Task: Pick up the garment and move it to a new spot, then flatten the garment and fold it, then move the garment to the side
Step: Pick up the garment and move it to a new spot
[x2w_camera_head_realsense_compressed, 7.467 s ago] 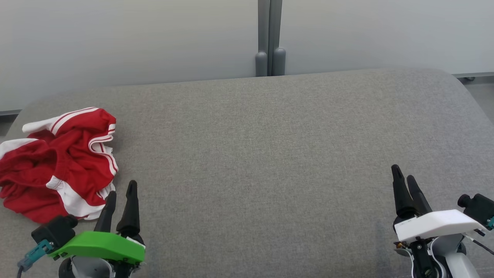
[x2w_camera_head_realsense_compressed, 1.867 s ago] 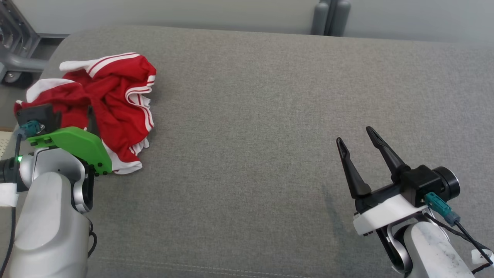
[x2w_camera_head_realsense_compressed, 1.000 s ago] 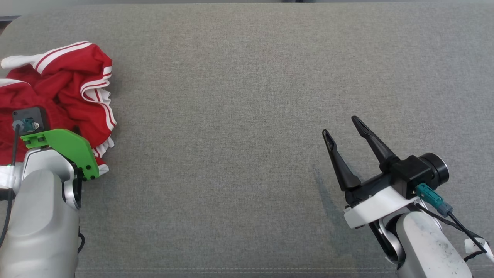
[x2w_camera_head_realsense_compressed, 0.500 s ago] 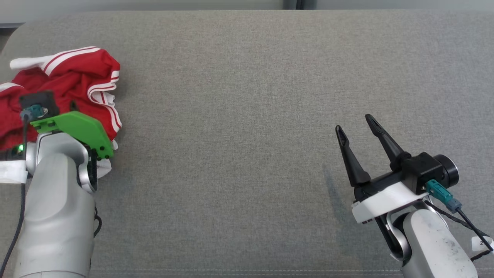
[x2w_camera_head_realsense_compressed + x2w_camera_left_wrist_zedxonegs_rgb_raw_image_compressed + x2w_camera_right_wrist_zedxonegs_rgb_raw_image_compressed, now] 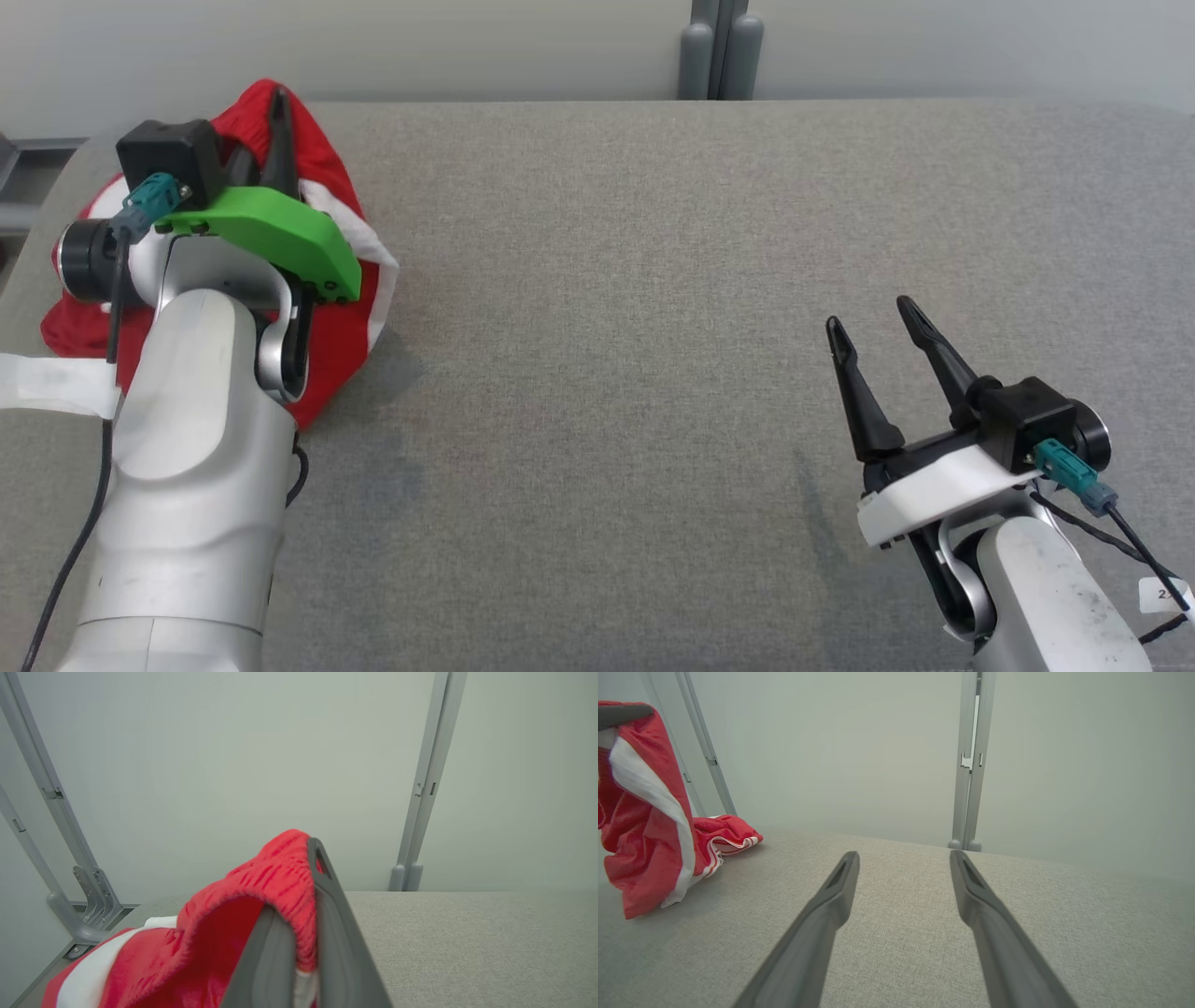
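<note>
One of three stages begun, none finished. Clamps the left gripper (image 5: 266,117) on a red fold of the garment (image 5: 341,345), with cloth draped over one finger, raised at the far left. Hangs from that grasp in loose red and white folds, with a trailing part resting on the grey cushion (image 5: 653,327) near its far left edge, close to the pale wall. Holds nothing in the right gripper (image 5: 869,312): fingers spread apart, poised above bare cushion at the near right, well apart from the cloth. Counts, judging by this, as picked up but not yet carried, with plenty of open cushion to the right for a new spot. Leaves setting down, flattening, folding and moving aside all to do. Probably calls for both grippers once spreading starts.
</note>
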Robot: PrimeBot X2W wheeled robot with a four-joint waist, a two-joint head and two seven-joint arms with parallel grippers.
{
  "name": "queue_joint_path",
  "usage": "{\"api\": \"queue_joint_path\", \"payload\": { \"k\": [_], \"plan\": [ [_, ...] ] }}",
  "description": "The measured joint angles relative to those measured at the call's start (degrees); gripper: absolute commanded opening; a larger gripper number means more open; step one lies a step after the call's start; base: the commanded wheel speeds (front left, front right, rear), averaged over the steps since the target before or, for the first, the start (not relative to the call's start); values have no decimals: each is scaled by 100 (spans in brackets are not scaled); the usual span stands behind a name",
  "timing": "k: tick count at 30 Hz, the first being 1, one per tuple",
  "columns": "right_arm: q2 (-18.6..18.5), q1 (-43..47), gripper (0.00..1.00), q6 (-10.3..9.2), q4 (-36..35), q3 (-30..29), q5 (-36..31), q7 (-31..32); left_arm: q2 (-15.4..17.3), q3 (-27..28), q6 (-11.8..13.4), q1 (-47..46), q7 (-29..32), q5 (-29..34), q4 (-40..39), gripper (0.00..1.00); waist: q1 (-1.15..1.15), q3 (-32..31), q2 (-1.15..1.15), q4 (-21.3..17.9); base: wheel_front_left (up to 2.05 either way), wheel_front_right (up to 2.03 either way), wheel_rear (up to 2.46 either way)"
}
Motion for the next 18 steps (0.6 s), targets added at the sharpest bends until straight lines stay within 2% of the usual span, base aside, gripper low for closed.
{"api": "queue_joint_path", "payload": {
  "k": [7,9,14,18],
  "plan": [
    [38,169,100,-3,116,47,29,-15,9,-436,-437,-185,-103,-386,-454,0,0,-322,0,-261,0,0,0],
    [64,198,100,-2,119,100,31,-15,26,-704,-527,-206,-65,-742,-576,0,0,-393,0,-384,0,0,0],
    [137,233,100,-2,118,218,33,-16,27,-1533,-543,-218,49,-1964,-992,0,0,-539,0,-734,0,0,0],
    [148,349,100,-2,127,297,38,-18,38,-2084,-530,-215,153,-2457,-1272,0,0,-620,0,-1036,0,0,0]
  ]
}}
